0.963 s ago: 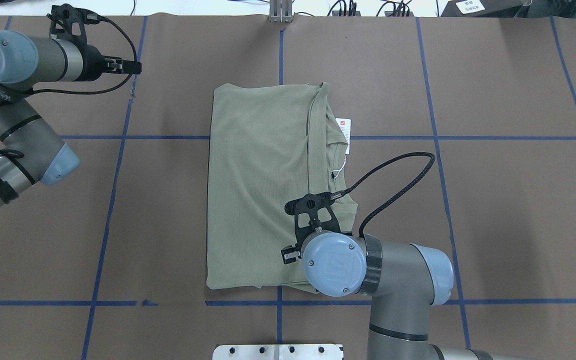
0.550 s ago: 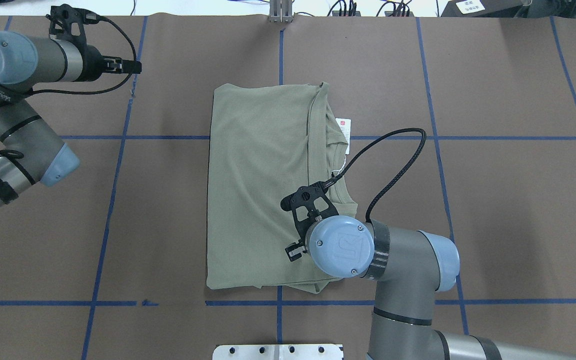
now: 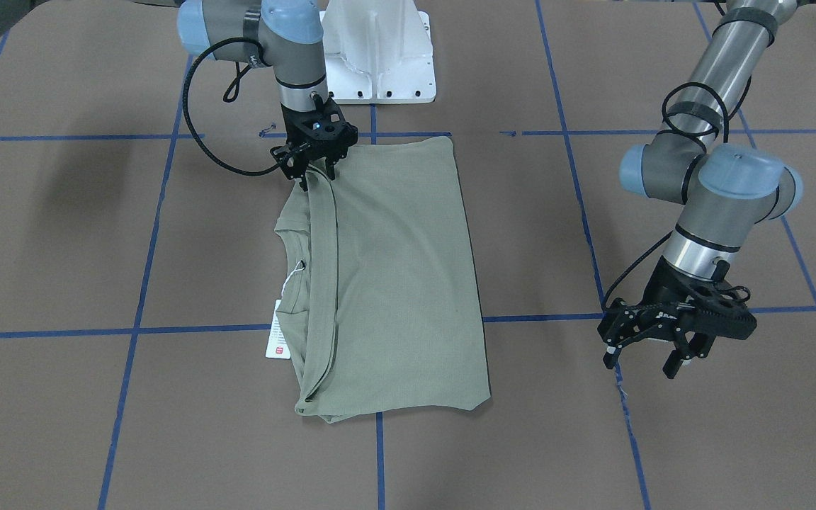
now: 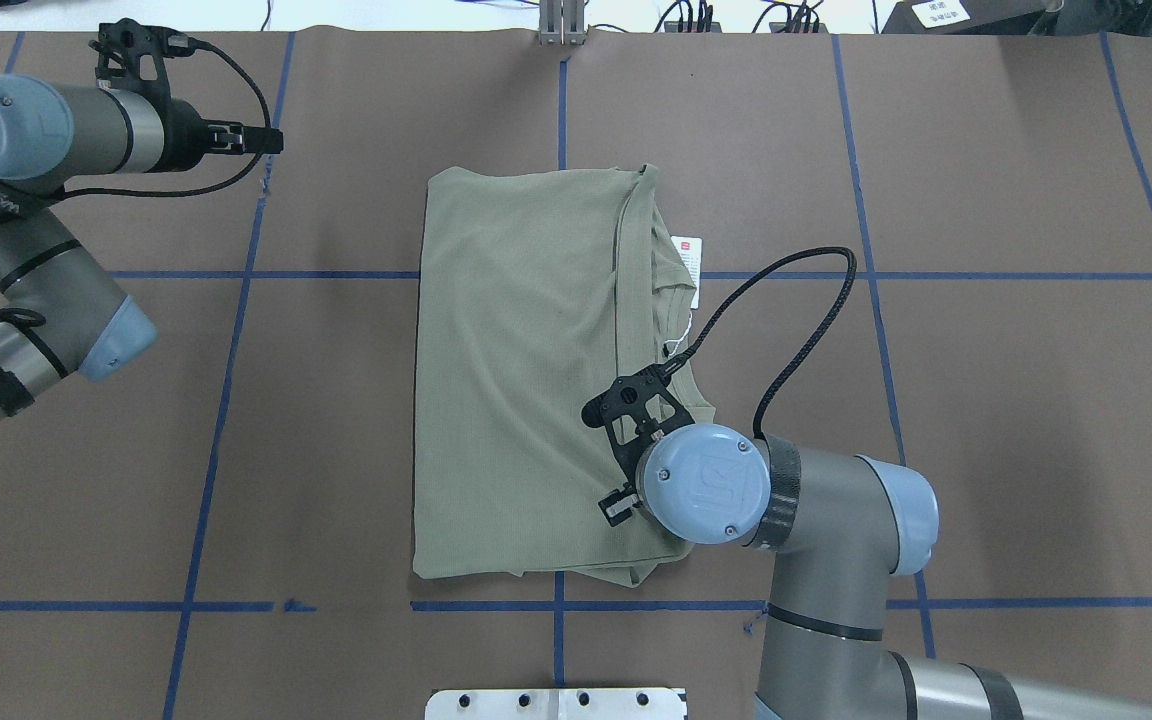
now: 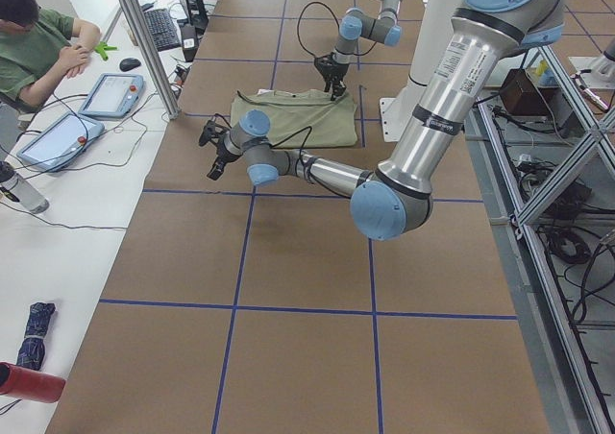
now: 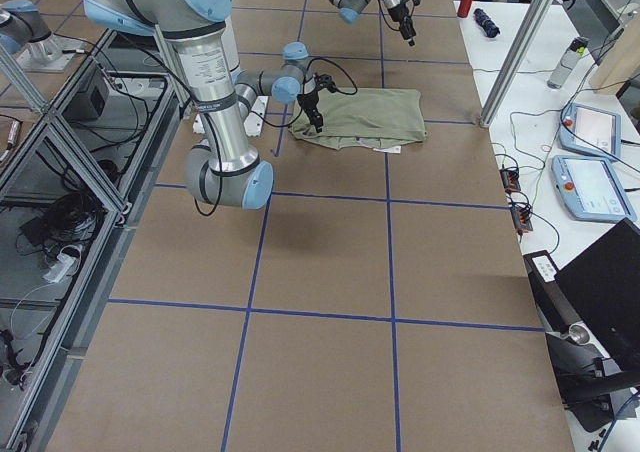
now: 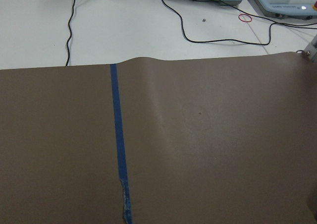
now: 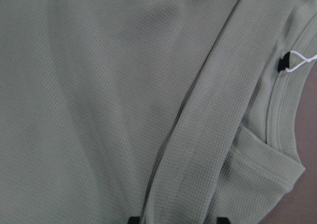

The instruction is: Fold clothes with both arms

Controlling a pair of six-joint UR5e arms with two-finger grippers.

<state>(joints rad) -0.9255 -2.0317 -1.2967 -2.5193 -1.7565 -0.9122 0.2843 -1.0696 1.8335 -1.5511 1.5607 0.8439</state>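
Sage-green knit long-sleeved shirt (image 4: pixel 516 380) lies folded at centre of brown paper-covered bench (image 4: pixel 1016 420), long axis top-to-bottom in overhead view. Right arm (image 4: pixel 836 500) is nearer: its jaws are over shirt's lower-right corner, apart, astride the folded strip. Left arm (image 4: pixel 36 130) is well off at upper left, jaws apart.
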